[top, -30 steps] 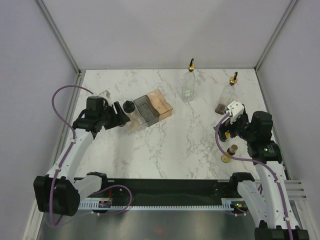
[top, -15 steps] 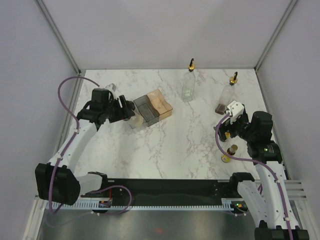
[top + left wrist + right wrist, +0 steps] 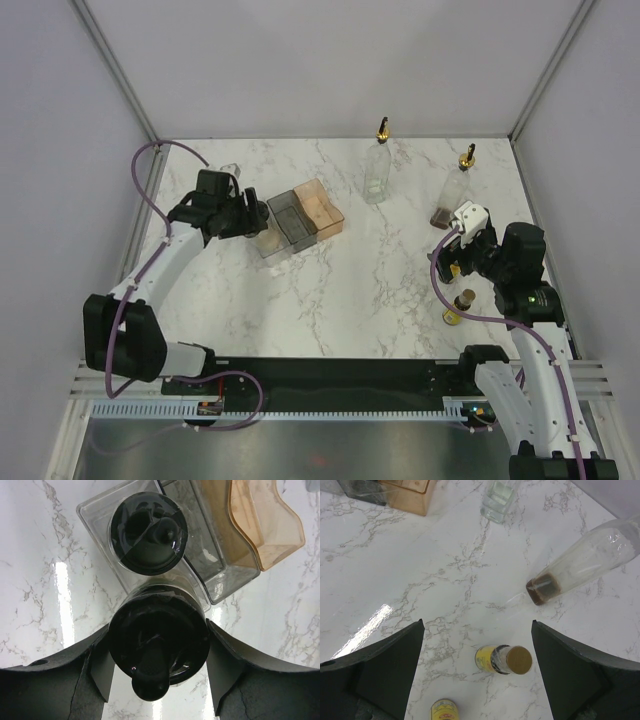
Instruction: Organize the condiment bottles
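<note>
My left gripper (image 3: 159, 662) is shut on a short clear jar with a black lid (image 3: 159, 635), held at the near end of the clear bin (image 3: 92, 511). A second black-lidded jar (image 3: 148, 532) stands inside that bin. In the top view my left gripper (image 3: 246, 214) is beside the clear bin (image 3: 266, 244). My right gripper (image 3: 477, 625) is open above two small yellow bottles, one upright with a brown cap (image 3: 504, 660), one at the bottom edge (image 3: 444, 711). Two tall clear bottles with gold spouts (image 3: 377, 170) (image 3: 452, 195) stand at the back right.
A grey bin (image 3: 290, 222) and an orange bin (image 3: 320, 207) stand in a row to the right of the clear one. The right tall bottle (image 3: 580, 562) holds dark liquid at its base. White walls close the table on three sides.
My left arm has moved the jar slightly back and to the right, beside the clear bin. The right arm has not moved.
</note>
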Controlling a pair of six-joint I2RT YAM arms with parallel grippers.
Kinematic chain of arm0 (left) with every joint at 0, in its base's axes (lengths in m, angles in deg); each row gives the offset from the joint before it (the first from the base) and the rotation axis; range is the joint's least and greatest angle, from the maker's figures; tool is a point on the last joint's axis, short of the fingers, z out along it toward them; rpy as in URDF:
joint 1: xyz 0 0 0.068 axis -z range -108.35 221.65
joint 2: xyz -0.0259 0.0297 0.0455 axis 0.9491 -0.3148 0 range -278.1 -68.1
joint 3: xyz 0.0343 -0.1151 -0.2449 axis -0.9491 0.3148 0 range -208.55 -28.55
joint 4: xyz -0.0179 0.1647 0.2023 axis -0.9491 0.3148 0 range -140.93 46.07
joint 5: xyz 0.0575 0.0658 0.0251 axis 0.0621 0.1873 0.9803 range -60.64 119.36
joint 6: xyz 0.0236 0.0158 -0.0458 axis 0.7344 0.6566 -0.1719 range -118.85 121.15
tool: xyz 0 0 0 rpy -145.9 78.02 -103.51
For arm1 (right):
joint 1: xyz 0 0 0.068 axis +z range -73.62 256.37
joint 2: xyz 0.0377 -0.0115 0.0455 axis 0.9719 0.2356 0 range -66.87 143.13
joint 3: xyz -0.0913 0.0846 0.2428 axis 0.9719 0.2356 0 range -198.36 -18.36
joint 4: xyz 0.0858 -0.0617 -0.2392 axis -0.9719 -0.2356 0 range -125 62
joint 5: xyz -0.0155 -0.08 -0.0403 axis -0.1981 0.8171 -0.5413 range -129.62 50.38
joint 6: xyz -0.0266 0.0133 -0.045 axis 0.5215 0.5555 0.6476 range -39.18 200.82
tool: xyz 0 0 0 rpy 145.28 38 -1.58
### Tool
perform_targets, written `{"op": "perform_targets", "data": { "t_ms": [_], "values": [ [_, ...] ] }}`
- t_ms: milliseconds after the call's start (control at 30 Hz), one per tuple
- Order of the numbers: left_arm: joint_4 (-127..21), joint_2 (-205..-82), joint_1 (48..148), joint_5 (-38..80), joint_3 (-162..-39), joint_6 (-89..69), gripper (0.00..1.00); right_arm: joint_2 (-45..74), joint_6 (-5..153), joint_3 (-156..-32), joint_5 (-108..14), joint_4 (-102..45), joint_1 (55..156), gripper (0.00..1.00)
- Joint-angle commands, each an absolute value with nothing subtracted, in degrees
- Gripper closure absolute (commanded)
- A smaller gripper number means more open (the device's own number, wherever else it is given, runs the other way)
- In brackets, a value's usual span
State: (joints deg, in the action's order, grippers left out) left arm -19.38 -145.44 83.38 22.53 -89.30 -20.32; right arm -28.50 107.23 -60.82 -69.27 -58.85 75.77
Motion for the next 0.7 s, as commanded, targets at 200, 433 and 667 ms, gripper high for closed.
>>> {"op": "perform_targets", "data": {
  "t_ms": [200,433,667],
  "values": [
    [-22.1,-148.7,84.3,26.7,-91.0,-16.1,0.91,-28.3,108.2,-60.5,-69.5,-57.6,76.0,0.02],
    [-22.1,-150.1,85.1,26.7,-90.9,-16.1,0.91,-27.9,108.3,-60.5,-69.4,-57.6,76.0,0.02],
    [-22.1,-149.8,85.4,26.7,-91.0,-16.1,0.91,-27.4,108.5,-60.5,-69.2,-57.5,75.9,0.02]
  ]
}}
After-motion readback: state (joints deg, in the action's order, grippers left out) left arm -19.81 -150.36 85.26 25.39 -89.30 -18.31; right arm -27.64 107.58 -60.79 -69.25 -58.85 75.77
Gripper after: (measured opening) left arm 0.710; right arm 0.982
